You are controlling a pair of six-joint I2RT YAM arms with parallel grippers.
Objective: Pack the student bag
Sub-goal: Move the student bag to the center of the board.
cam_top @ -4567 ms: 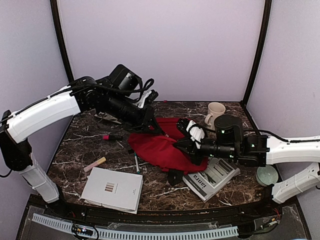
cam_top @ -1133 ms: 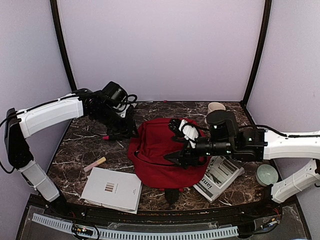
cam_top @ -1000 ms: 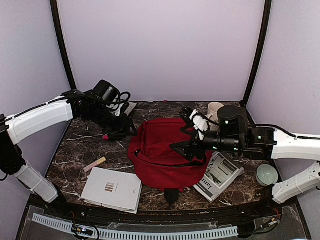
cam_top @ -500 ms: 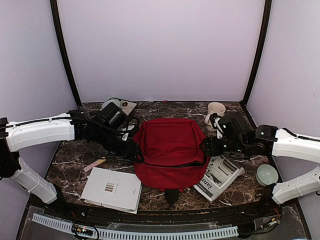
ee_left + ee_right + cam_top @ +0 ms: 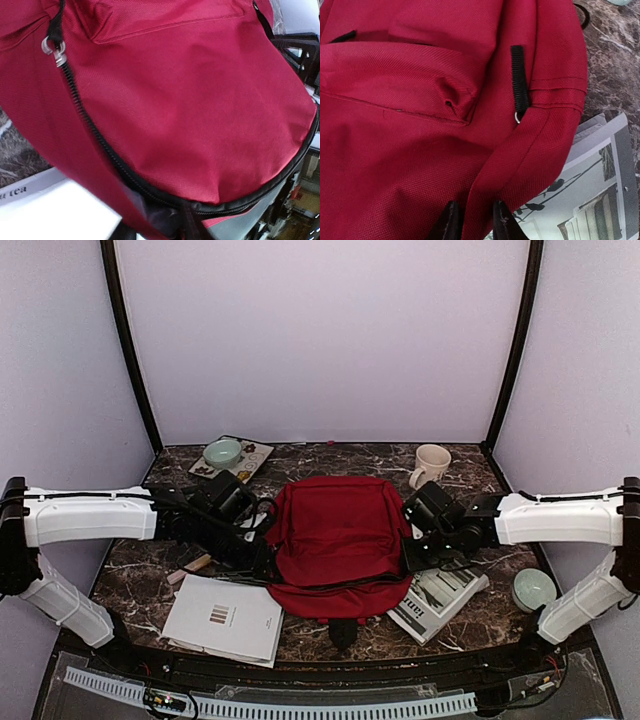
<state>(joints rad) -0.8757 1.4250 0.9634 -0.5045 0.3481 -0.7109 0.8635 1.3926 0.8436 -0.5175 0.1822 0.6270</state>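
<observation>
The student bag (image 5: pixel 335 540) is a red backpack lying flat in the middle of the table, front up, with its dark zipper (image 5: pixel 95 132) open and grey lining showing at the near edge. My left gripper (image 5: pixel 263 558) is low at the bag's left edge; in the left wrist view the gripper (image 5: pixel 157 229) is closing on the bag's rim by the zipper. My right gripper (image 5: pixel 410 552) is low at the bag's right edge; in the right wrist view the gripper (image 5: pixel 476 225) is closing on a fold of the bag's red fabric (image 5: pixel 420 150).
A white booklet (image 5: pixel 225 618) lies front left, a magazine (image 5: pixel 437 595) front right, partly under the bag. A cream mug (image 5: pixel 431 464) stands back right, a green bowl (image 5: pixel 222 452) on a tray back left, a teal round item (image 5: pixel 533 590) far right, a pink marker (image 5: pixel 190 570) left.
The bag went from a crumpled heap to lying spread flat. Both arms came down from above it to its left and right edges and swung outward.
</observation>
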